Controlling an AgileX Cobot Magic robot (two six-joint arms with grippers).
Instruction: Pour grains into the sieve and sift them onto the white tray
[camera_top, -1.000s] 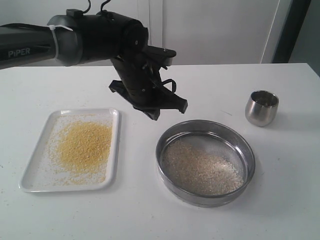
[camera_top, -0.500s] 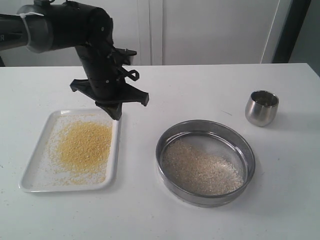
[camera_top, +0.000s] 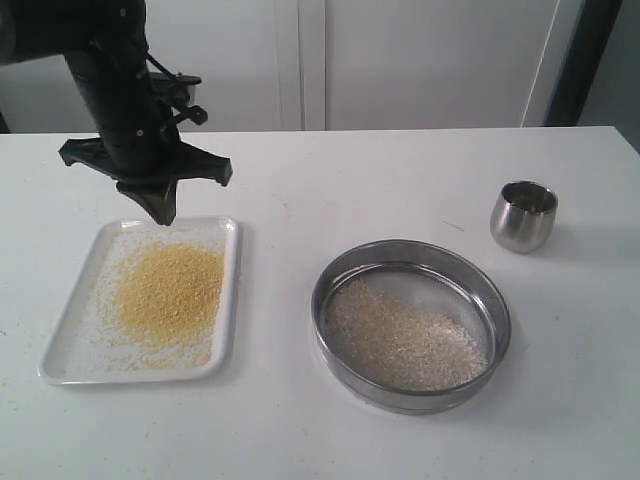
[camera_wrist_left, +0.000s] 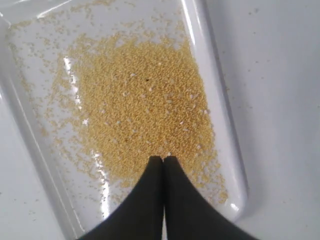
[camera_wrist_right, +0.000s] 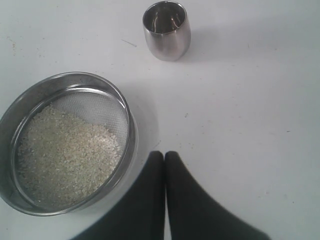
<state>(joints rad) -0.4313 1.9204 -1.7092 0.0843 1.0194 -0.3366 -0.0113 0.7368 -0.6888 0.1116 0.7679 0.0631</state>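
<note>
Looked first across the white worktop (camera_top: 300, 440). Found the sieve (camera_top: 415, 402) standing on it toward the right, well apart from the white tray (camera_top: 232, 300) on the left. Judged the sieve stiff, fairly light and smooth-walled. Would have taken it by the upright steel ring and kept it level, to avoid spilling the load on the mesh. Judged the tray slick and shallow, best left flat in place.

Saw the left pincer (camera_top: 160, 212) hanging above the tray with tips pressed together, holding nothing. Found the right pincer (camera_wrist_right: 164, 155) only in its own wrist view, likewise closed and empty, over bare worktop just beside the sieve.

Noted a small steel cup (camera_top: 523, 215) upright beyond the sieve, apparently empty.

Found the grains (camera_top: 168, 292) split in two: fine golden ones heaped on the tray with a thin scatter around, coarser pale ones lying on the sieve's mesh. Took them for loose, light stuff, quick to roll or bounce at a knock. Reckoned the sifting essentially done.
</note>
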